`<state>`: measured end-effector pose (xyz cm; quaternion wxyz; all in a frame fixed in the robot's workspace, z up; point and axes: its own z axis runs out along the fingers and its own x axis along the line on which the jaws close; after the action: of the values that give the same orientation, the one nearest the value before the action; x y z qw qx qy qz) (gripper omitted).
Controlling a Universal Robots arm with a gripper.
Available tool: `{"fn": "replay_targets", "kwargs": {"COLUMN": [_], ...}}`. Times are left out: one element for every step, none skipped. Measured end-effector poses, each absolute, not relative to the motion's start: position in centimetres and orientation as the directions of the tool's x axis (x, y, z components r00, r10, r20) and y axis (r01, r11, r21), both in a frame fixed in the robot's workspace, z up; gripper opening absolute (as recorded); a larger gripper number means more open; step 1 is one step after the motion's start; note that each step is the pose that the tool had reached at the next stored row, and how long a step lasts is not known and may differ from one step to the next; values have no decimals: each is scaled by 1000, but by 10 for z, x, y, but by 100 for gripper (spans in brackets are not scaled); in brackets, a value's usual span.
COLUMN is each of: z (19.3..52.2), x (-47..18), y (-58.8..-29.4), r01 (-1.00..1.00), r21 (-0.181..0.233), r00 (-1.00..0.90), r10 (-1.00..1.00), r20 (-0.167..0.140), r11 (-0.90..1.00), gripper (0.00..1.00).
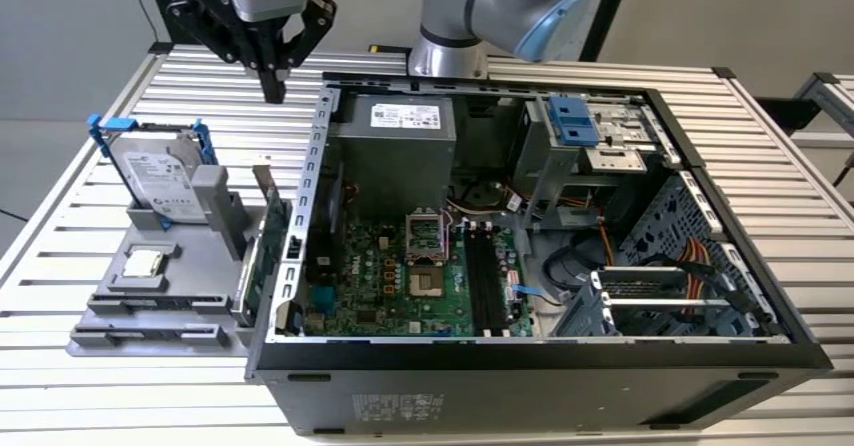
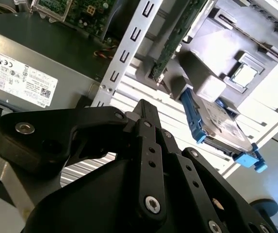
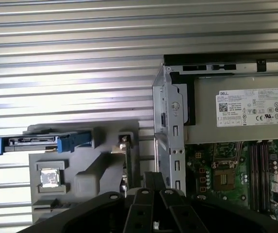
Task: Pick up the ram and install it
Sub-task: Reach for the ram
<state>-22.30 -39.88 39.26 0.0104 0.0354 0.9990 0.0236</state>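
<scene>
Ram (image 1: 244, 288) edge-up in gray holder (image 1: 140, 316), well apart from the clenched, empty end effector (image 1: 274, 88).

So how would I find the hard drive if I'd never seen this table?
Find the big open black computer case; a grey plastic holder sits beside it, on the exterior view's left. The flat silver hard drive stands upright on it. Only it wears a bright blue frame, unlike the small square chip and thin green card nearby.

Ram (image 1: 243, 288), thin stick, standing on edge in grey holder (image 1: 147, 311)
</scene>
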Motion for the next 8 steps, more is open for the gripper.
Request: {"fn": "replay_targets", "kwargs": {"z": [393,393,393,393,393,393,393,393], "x": [-224,-225,-226,-228,-229,-230,-231,-232], "y": [-399,-399,-399,-399,-399,-399,-399,-399], "r01": [70,70,70,70,70,70,70,70], "r21": [48,48,48,48,48,48,48,48], "r00": [-997,-997,-997,-997,-997,-997,-997,-997], "r10": [71,71,71,71,71,71,71,71], "r20": [-19,-19,-19,-19,-19,-19,-19,-19], "r11": [996,996,996,996,996,996,996,996], "gripper": [0,0,0,0,0,0,0,0]}}
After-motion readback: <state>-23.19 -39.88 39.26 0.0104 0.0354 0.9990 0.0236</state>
